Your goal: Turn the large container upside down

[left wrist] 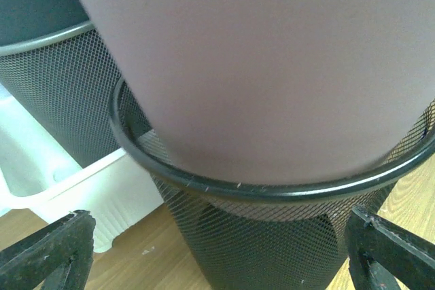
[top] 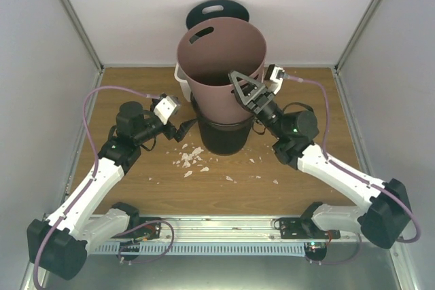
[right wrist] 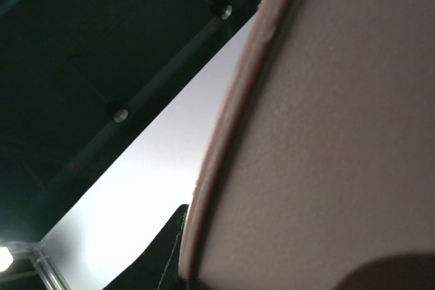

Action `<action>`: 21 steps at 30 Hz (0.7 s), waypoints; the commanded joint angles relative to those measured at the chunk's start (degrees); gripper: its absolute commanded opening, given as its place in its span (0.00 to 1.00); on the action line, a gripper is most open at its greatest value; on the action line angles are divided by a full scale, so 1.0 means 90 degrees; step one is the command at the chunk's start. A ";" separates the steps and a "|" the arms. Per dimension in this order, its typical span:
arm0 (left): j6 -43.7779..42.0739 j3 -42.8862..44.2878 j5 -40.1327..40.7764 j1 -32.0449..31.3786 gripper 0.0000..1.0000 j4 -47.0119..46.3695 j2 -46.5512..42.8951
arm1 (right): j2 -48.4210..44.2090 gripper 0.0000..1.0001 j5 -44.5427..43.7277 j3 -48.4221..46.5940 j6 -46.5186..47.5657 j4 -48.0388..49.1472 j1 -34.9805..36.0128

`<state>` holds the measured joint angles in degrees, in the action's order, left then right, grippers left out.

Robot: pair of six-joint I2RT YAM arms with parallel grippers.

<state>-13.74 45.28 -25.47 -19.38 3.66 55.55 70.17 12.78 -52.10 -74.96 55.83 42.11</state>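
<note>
- Wooden table: you see the job barely under way, with every turning step left as far as the views show.
- The large container, a mauve bin with a hand slot near its rim, stands at the centre back of the table. It is upright, mouth to the ceiling, with its base nested inside a black mesh bin. Judged from this, the flip has not begun.
- The left wrist view shows the mauve wall dropping inside the mesh bin's rim. You will likely have to lift it out before it can be inverted.
- A dark round object with a hand slot sits behind the stack. A white basket is just beside it on the left.
- The right gripper straddles the container's near-right rim, one finger inside and one outside. It appears clamped on the wall, though its own camera shows only the rim edge.
- The left gripper hangs low beside the mesh bin, jaws spread wide and holding nothing.
- Pale scraps litter the wood in front of the bins.
</note>
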 commanded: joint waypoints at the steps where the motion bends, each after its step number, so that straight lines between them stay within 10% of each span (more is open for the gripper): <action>1: -0.0074 0.0025 0.0042 -0.0045 0.99 -0.0289 -0.0111 | -0.0427 0.18 -0.0006 -0.0138 0.0690 0.0162 0.0015; 21: -0.0054 0.0149 0.0042 -0.0047 0.99 -0.0280 -0.0001 | -0.0484 0.09 0.0974 -0.1313 0.2056 -0.0450 0.0017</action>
<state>-13.78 45.28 -25.36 -19.38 3.66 55.40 67.00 19.22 -61.69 -61.28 45.43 42.19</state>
